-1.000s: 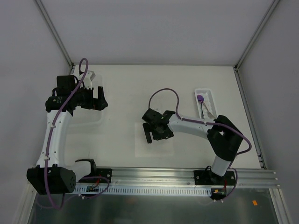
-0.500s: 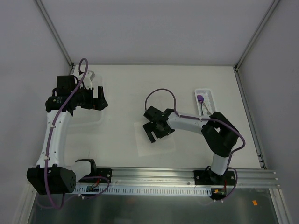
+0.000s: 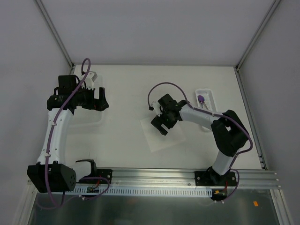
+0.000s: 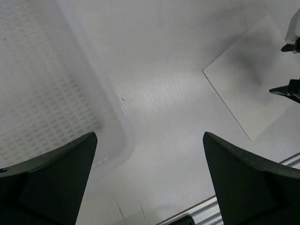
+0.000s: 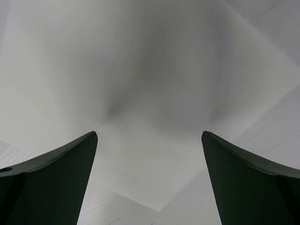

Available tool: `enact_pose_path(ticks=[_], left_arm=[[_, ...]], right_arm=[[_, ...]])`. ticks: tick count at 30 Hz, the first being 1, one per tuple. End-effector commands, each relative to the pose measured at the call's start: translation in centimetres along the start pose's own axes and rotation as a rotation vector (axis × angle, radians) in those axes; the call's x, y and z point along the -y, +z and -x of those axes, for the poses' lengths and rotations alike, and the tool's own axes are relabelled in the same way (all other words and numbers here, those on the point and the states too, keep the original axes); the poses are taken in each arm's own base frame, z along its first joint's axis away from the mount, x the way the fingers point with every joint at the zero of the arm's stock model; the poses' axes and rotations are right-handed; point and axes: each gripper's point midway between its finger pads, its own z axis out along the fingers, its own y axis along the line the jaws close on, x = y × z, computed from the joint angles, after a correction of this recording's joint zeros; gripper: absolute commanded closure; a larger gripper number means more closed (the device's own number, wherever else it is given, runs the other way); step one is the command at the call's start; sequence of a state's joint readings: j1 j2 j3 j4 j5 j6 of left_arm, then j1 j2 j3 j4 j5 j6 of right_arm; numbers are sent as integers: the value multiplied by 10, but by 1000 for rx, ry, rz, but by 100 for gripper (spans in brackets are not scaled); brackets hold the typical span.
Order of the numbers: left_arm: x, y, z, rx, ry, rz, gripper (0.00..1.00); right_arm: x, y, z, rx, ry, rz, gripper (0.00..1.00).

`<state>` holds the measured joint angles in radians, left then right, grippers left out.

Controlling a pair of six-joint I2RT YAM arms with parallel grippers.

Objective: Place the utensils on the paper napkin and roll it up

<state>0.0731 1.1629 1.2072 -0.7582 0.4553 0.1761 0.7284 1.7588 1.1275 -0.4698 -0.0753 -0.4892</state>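
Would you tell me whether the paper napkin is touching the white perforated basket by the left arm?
Apart. The left wrist view shows a strip of bare table between the basket's rounded corner and the paper napkin's nearest edge.

This is a robotics lab test cell, not a lived-in room. A bare white table (image 3: 122,93) is boxed in by blank white panels (image 3: 154,28) set in aluminium posts (image 3: 53,29). The left arm (image 3: 55,135) and right arm (image 3: 201,119) (white links, black joints) are bolted to a slotted metal rail (image 3: 159,176) at the near edge. Purple cables (image 3: 164,84) loop loose above them.
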Motion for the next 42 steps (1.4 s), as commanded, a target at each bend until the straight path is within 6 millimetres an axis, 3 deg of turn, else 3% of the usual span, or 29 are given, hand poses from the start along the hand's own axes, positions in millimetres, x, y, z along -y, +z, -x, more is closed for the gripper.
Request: enact_pose_path(ticks=[1,5,6,9,10,13,16,22,26,30,31,37,42], left_arm=[[6,-7,13,37,41,-27,1],[4,-9,17,45,24,-8,1],[3,-10,18,48,15,2,1],[-1,-11,22,51,-18,34,1],[-2,-11,22,51,-23,40,1],[-6,-10,23,47,-52,61,1],[-11,-8,23,41,-63,84,1],[-11,-6,16,31,-76,87,1],[-10,-3,5,17,-65,74,1],[-12,-2,0,12,-50,79,1],[-12,-2,1,15,-47,80,1],[-9,-2,0,15,-32,63,1],[-8,0,-3,7,-12,47,1]], right_arm=[[14,-46,71,174,-68,-53,1],[19,-88,86,209,394,-165,2],[13,-91,85,229,615,-190,2],[-19,-82,65,222,765,-202,3],[-15,-81,61,240,876,-287,3],[-27,-60,24,58,999,-414,3],[-27,-40,11,-57,1005,-513,4],[-14,-17,-5,-77,1009,-594,12],[-14,4,2,-40,992,-498,14],[-15,20,-4,-85,932,-413,13],[-20,27,3,-67,903,-345,13],[-33,45,-17,-99,831,-166,12],[-30,46,-27,-96,731,-99,12]])
